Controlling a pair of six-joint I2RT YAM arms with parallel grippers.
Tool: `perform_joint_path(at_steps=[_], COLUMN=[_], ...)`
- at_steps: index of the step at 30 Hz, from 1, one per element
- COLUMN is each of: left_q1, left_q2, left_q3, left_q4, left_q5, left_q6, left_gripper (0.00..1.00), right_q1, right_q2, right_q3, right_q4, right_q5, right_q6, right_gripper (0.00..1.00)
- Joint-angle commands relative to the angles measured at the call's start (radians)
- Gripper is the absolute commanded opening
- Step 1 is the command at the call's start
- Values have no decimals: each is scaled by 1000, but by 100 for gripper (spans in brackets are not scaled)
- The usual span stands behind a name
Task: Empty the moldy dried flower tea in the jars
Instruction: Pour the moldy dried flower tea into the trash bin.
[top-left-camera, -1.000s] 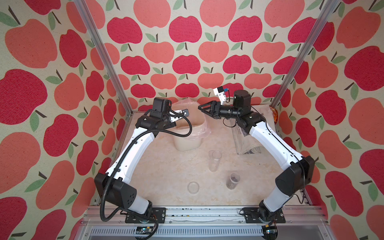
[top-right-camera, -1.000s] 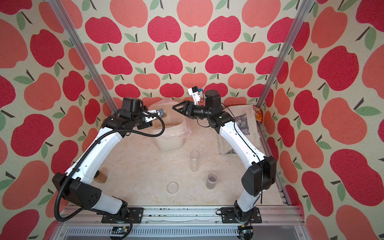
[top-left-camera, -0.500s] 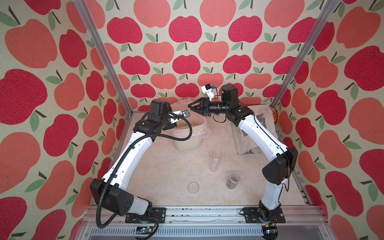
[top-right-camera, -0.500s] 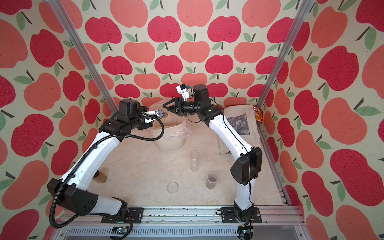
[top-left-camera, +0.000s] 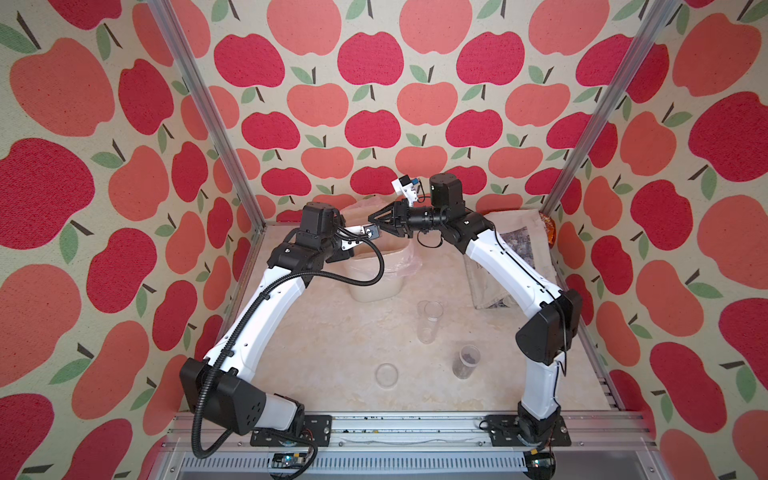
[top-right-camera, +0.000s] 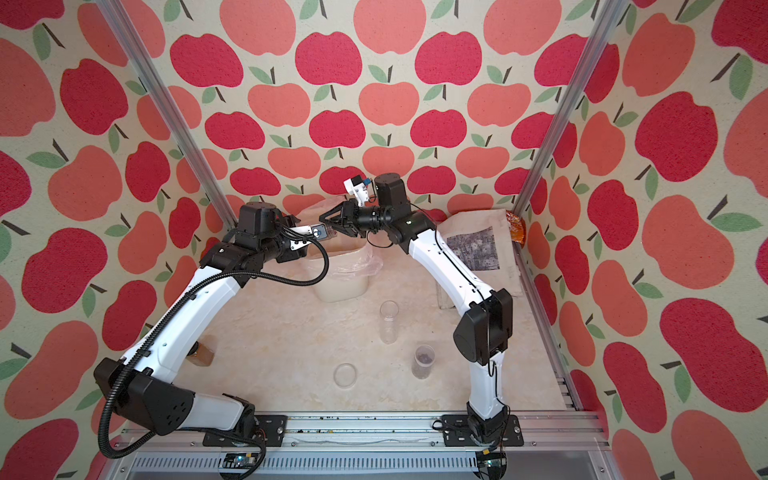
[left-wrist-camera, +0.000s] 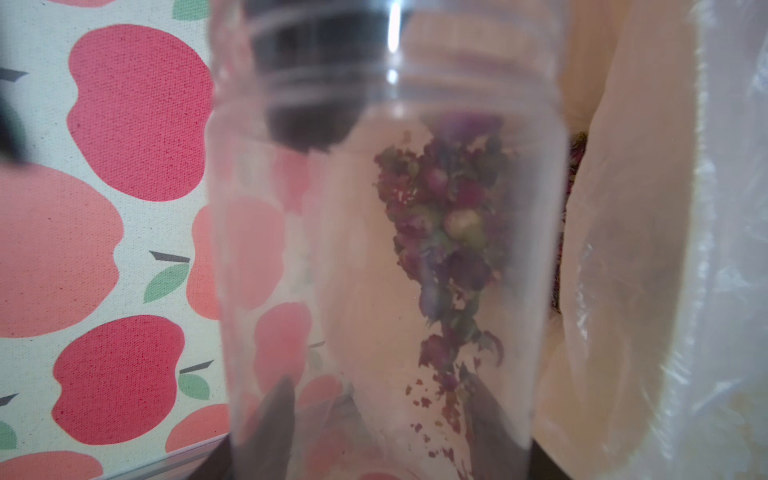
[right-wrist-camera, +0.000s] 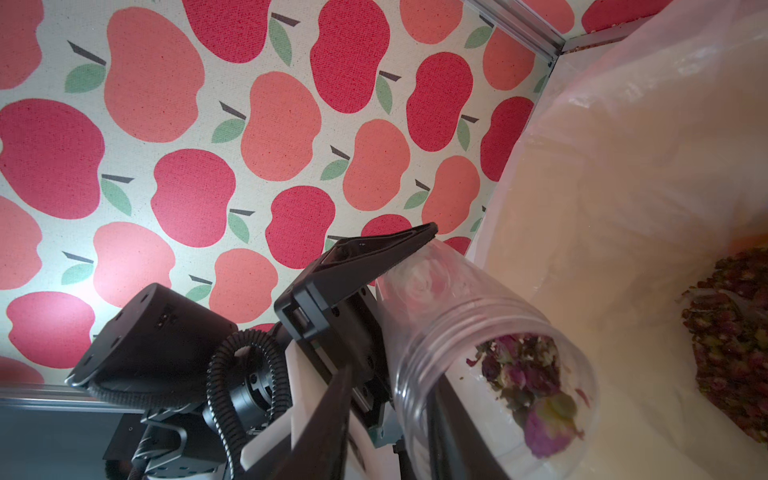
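My left gripper (left-wrist-camera: 382, 399) is shut on a clear jar (left-wrist-camera: 386, 249) and holds it on its side above the cream bin (top-left-camera: 374, 286). Both its fingers (left-wrist-camera: 274, 399) show through the jar wall. Moldy dried flower tea (left-wrist-camera: 449, 232), purple-brown buds and crumbs, lies inside, towards the threaded end. My right gripper (right-wrist-camera: 395, 374) is at that threaded end, jaws a little apart; the jar (right-wrist-camera: 490, 374) overlaps one finger (right-wrist-camera: 449, 432) and does not sit between the two. In both top views the right gripper (top-left-camera: 374, 220) meets the left wrist over the bin.
Tea (right-wrist-camera: 739, 332) lies in the bin's plastic liner (right-wrist-camera: 623, 187). On the table stand an empty open jar (top-left-camera: 430, 322) and a jar with tea (top-left-camera: 466, 361); a clear lid (top-left-camera: 386, 375) lies flat nearby. A printed paper bag (top-left-camera: 519, 249) leans at the back right.
The right arm has swung left across the bin to the end of the held jar, and its jaws have narrowed. The left arm has barely shifted and keeps its grip.
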Motion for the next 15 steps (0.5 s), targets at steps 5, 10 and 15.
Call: perform_joint_path(at_steps=[5, 10, 15], left_q1=[-11, -10, -6], left_q2=[-33, -39, -46], left_q3=[-23, -35, -41], left_q4=[66, 81, 89], left_q5=[26, 28, 30], left_q6=[28, 32, 22], left_gripper=[0, 0, 0], right_q1=[12, 7, -4], right_q2=[20, 13, -10], right_q3=[-12, -62, -123], right_q4=[110, 209, 303], right_q5=[-41, -51, -43], right_q6=[95, 156, 204], right_gripper=[17, 0, 0])
